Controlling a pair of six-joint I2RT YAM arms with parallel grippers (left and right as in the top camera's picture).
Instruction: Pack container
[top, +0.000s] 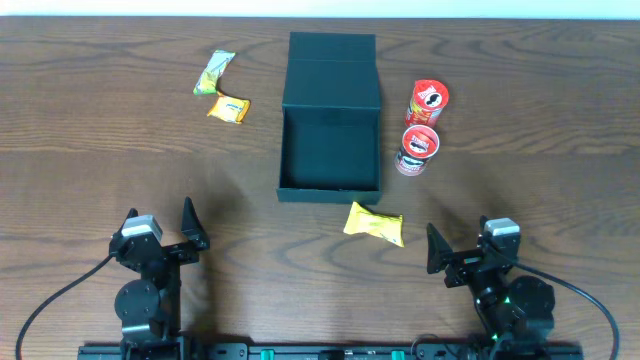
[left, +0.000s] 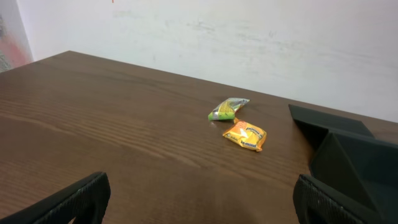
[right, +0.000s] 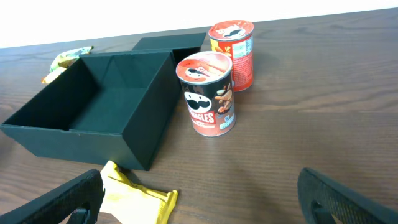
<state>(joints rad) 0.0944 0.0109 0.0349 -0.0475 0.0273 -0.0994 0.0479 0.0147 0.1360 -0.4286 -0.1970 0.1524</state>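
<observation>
Overhead, left to right: left jaws low at the near edge of the tabletop (top: 90, 180), spread wide, gripping nothing. Well beyond them, a green packet (top: 215, 72) and, just beside it, an orange packet (top: 229, 108). At centre the container (top: 329, 192), lid (top: 331, 62) thrown back toward the far edge, inside bare. Just in front of its near wall, a yellow packet (top: 373, 223). Right of the container, two upright cans close together, contact unclear: red can (top: 430, 100) farther, dark can (top: 417, 150) nearer. Right jaws at the near edge, likewise wide and holding nothing.

Judged as the very start of packing: nothing in the container, neither arm reaching. Next move probably a first pick. Yellow packet nearest the right jaws and lying flat, so a low approach and a pinch across its width. Cans better gripped round the side. The two far packets best left to the left arm.

Left wrist alone: white wall behind the tabletop, the two far packets seen side-on, only a corner of the container, no cans, no yellow packet. Right wrist alone: the container's empty inside from low down, moustached faces on the can labels, yellow packet close under the jaws. Both arms together only from overhead.
</observation>
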